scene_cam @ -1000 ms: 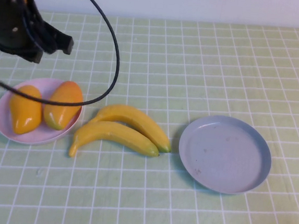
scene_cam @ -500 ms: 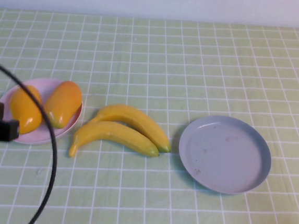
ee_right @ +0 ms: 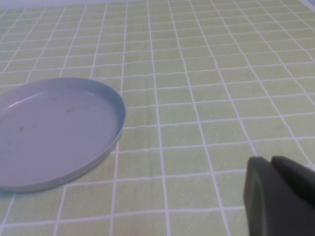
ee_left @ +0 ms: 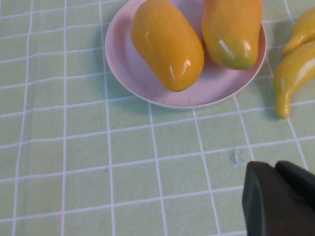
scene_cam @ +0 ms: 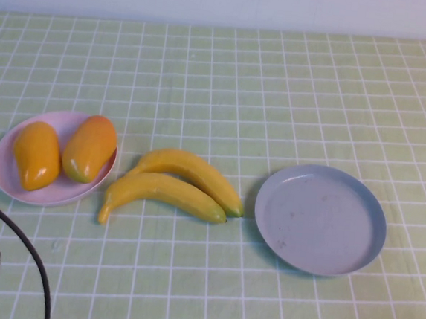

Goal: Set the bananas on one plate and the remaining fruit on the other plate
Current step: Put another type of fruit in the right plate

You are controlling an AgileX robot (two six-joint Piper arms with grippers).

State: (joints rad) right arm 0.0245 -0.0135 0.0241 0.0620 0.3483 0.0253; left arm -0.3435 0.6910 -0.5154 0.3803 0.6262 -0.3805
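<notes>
A: We see two long curved yellow bananas (scene_cam: 173, 186) with dark-green tips lying side by side on the green checked tablecloth (scene_cam: 279, 83), between the plates, touching each other.

B: Both plump glossy orange-yellow mangoes (scene_cam: 63, 151) sit on the round pale pink plate (scene_cam: 3, 175) on the left; the right one shows a redder blush. The round grey-blue shallow plate (scene_cam: 320, 219) on the right holds nothing.

A: In the high view we only get a black bit of the left arm and a cable at the lower left edge. The left wrist view adds the left gripper (ee_left: 280, 199), well above the cloth near the pink plate. Fingers together, holding nothing.

B: The right gripper (ee_right: 280, 196) shows only in the right wrist view, beside the grey-blue plate, over bare cloth. Also closed and holding nothing, as far as we see.
</notes>
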